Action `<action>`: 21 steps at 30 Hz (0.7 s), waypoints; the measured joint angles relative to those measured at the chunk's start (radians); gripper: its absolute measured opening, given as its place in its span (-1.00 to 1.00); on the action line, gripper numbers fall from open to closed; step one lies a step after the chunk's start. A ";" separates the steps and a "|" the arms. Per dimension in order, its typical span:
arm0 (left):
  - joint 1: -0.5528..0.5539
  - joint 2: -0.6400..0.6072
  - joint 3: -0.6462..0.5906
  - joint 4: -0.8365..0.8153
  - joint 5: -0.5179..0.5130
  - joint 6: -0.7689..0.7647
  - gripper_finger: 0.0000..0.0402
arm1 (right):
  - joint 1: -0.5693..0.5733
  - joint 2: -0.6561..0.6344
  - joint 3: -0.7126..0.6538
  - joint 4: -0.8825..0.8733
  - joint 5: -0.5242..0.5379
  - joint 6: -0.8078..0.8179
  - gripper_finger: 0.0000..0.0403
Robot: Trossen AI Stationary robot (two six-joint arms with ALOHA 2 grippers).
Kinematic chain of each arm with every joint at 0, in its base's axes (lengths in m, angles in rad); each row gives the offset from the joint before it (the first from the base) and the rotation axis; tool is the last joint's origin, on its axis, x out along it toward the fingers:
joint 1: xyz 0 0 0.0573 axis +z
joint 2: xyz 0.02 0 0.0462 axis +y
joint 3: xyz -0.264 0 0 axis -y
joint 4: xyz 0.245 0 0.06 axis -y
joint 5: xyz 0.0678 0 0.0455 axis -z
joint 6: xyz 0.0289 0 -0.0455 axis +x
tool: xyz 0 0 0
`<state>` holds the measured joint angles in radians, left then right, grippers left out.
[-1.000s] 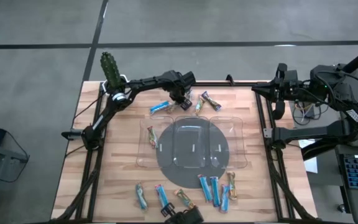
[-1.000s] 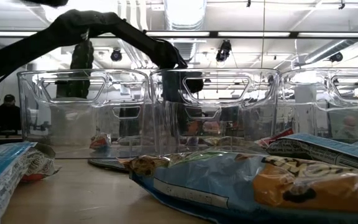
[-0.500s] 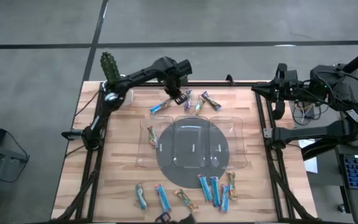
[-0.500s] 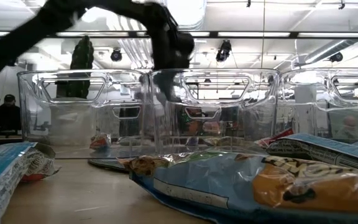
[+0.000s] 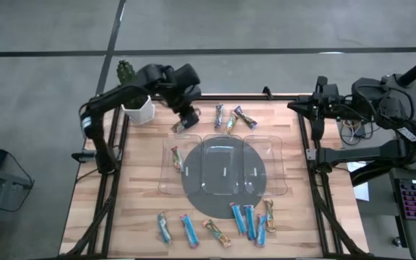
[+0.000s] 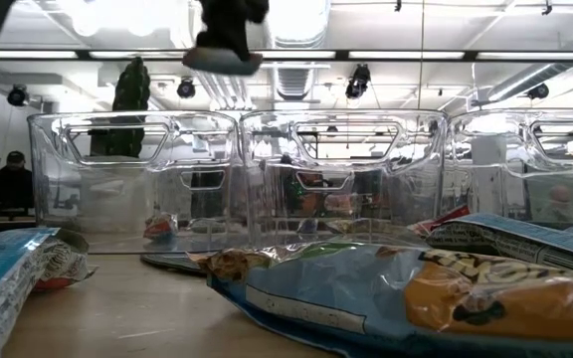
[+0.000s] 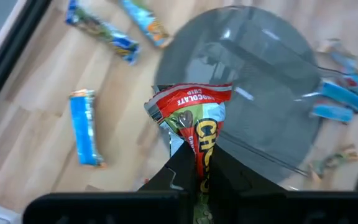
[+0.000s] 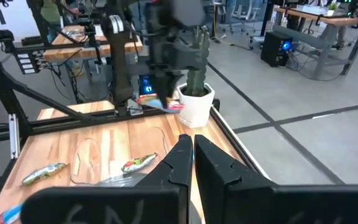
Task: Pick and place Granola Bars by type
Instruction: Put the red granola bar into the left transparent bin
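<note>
My left gripper [image 5: 187, 114] hangs high over the table's far left, beyond the clear tray [image 5: 276, 170], and is shut on a blue granola bar with a red end [image 7: 194, 121]. The low view shows it at the top [image 6: 223, 45]. Three multicoloured bars [image 5: 231, 119] lie flat beyond the tray. Several blue and gold ones [image 5: 248, 221] lie along the near edge. One bar [image 5: 175, 159] lies in the tray's left compartment. My right gripper [image 8: 190, 149] is shut and holds nothing, raised at the table's right edge [image 5: 315, 105]. My left gripper pinches the bar between its two fingers at one end of the wrapper [image 7: 197, 168]. The fingers slant down toward the tray. The bar runs on past the fingertips in line with them, its red crimped end [image 7: 188, 99] free. It is lifted clear of the table.
A potted cactus [image 5: 136, 107] stands at the far left corner, close behind my left arm. A grey round mat [image 5: 222, 195] lies under the tray. Black frame rails run along the table's left and right sides.
My left gripper has risen steeply from the table by the far bars and drawn back toward the left edge. It stays shut. The bar with the red end has gone up with it and now hangs clear of the wood.
</note>
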<state>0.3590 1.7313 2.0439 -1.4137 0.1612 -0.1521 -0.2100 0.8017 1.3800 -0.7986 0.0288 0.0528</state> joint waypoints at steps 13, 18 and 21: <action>-0.252 -0.128 -0.257 0.078 -0.090 -0.129 -0.96 | 0.000 0.001 0.000 0.031 -0.002 0.019 -0.96; -0.286 -0.129 -0.366 0.097 -0.145 -0.139 -0.96 | 0.000 0.001 0.000 0.031 -0.002 0.025 -0.96; -0.294 -0.129 -0.424 0.134 -0.153 -0.139 -0.96 | 0.000 0.001 0.000 0.030 -0.002 0.030 -0.96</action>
<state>0.0655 1.6024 1.6196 -1.2798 0.0082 -0.2906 -0.2100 0.8024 1.3800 -0.7681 0.0273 0.0826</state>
